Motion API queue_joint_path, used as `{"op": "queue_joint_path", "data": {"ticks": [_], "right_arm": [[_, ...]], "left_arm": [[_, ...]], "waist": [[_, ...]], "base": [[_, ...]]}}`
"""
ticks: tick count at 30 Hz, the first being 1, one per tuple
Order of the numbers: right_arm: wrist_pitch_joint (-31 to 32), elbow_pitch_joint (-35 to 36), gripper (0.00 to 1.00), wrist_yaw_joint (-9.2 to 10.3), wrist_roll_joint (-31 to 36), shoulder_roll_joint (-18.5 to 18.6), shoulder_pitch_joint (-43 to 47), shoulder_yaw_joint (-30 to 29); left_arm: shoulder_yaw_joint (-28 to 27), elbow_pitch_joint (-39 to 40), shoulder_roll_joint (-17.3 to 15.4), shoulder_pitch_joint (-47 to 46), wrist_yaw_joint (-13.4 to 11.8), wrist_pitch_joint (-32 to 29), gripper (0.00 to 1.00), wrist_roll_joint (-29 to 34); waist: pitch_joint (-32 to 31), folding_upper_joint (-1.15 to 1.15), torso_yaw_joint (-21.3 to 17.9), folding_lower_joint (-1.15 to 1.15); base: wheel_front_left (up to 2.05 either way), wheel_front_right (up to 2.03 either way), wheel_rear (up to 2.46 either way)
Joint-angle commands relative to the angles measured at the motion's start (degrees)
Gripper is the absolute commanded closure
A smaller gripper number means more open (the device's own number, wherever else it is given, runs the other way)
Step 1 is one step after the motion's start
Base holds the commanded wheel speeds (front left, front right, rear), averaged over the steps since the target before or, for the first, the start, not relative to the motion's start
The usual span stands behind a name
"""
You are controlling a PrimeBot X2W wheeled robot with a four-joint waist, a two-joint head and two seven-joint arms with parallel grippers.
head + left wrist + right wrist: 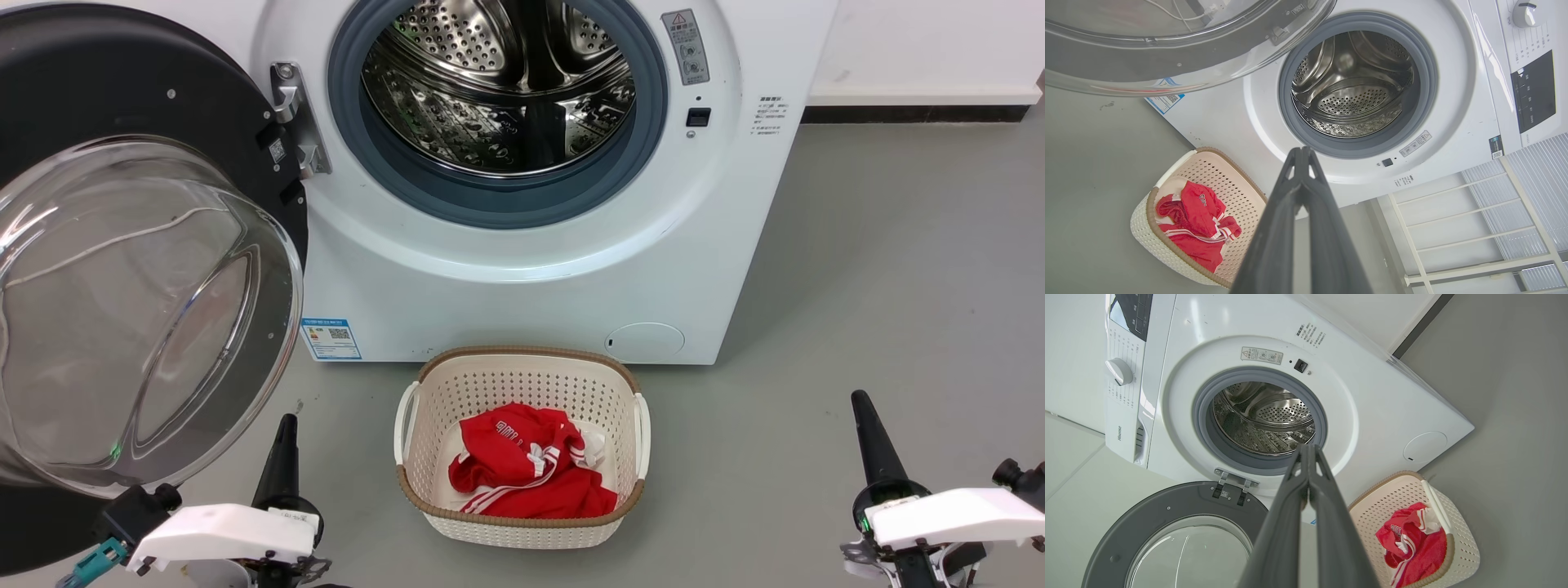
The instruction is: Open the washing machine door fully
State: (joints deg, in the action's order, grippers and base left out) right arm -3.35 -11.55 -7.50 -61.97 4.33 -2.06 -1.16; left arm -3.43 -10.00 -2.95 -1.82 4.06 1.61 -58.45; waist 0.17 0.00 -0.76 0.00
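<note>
The washing machine door (122, 269), a black disc with a clear domed glass bowl, stands swung out on its hinge (295, 122) at the left of the white machine (522, 278); the door (1167, 535) and its glass (1167, 45) also show from the wrists. The steel drum (502, 90) lies exposed. My left gripper (286, 429) is shut and empty, low at the left just below the door's glass. My right gripper (861, 404) is shut and empty at the lower right, far from the door. Both grippers' tips (1301, 152) (1309, 449) are pressed together.
A cream perforated laundry basket (522, 367) holding a red garment (531, 469) sits on the grey floor in front of the machine, between my arms. A white wall with a dark skirting runs at the back right. A ribbed white panel (1494, 212) stands beside the machine.
</note>
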Motion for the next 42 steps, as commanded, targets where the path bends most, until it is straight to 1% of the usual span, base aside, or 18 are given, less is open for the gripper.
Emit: {"op": "queue_joint_path", "data": {"ticks": [1, 18, 20, 42], "right_arm": [[0.4, 0.3, 1.00, 0.00, -1.4, 0.4, -1.2, -0.2], [2.9, -0.6, 1.00, 0.01, -11.4, 0.4, -2.3, -1.2], [3.5, -0.7, 1.00, 0.00, -13.6, 0.3, -2.4, -1.4], [6.3, -1.7, 1.00, 0.01, -24.1, 0.1, -3.5, -2.6]], "left_arm": [[-0.2, 0.2, -0.1, -1.6, 0.5, -0.5, 1.00, -1.4], [-1.2, -1.1, 0.0, -2.8, 1.5, -3.0, 1.00, -11.9], [-1.5, -1.5, 0.0, -2.9, 1.7, -3.6, 1.00, -14.3], [-2.4, -3.0, 0.1, -3.9, 2.7, -6.3, 1.00, -25.4]], "waist": [[0.0, 0.00, 0.0, 0.00], [0.0, 0.00, 0.2, 0.00], [0.0, 0.00, 0.3, 0.00], [0.0, 0.00, 0.5, 0.00]], "base": [[0.00, 0.00, 0.00], [0.00, 0.00, 0.00], [0.00, 0.00, 0.00], [0.00, 0.00, 0.00]]}}
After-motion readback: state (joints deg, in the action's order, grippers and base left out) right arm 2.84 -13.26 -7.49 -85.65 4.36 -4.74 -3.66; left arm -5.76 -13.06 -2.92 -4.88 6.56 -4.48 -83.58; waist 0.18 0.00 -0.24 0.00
